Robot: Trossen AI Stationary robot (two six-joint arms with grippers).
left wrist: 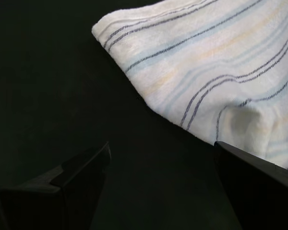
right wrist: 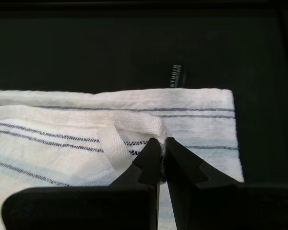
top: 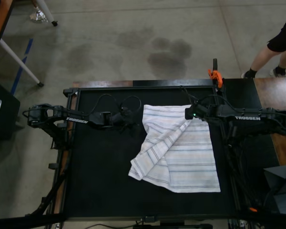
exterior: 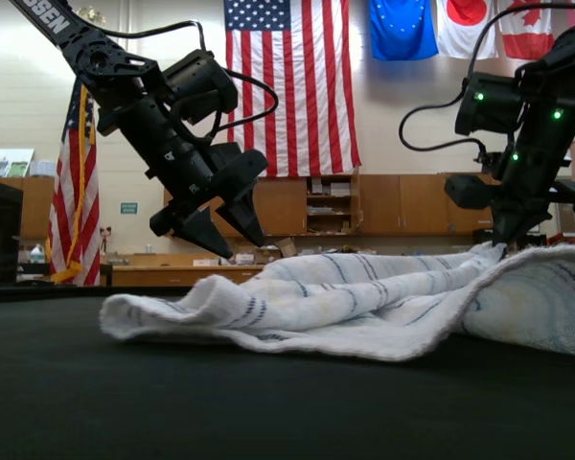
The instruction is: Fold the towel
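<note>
On the black matte tabletop point(top: 100, 176) lies the large white woven towel with grouped thin dark grey-blue stripes point(top: 181, 157), toward the top view's right half, from near the far edge to well past the middle of the table. It's partly folded: one layer is drawn diagonally across the rest, forming a slanted crease from the far right corner area down to a loose corner pointing toward the table's centre. Right gripper point(right wrist: 162, 149) has its black fingers pressed together, pinching a bunched fold of towel near the cloth's far edge; in the exterior view the fabric is lifted into a low ridge under it. Left gripper point(exterior: 222, 236) is spread wide, holding nothing, tilted down and hanging above the table just beside the towel's other far corner, not touching it. An orange clamp point(top: 215, 76) sits on the table's far edge. A person's legs in dark shorts point(top: 271, 52) stand on the concrete floor beyond the far right corner.
</note>
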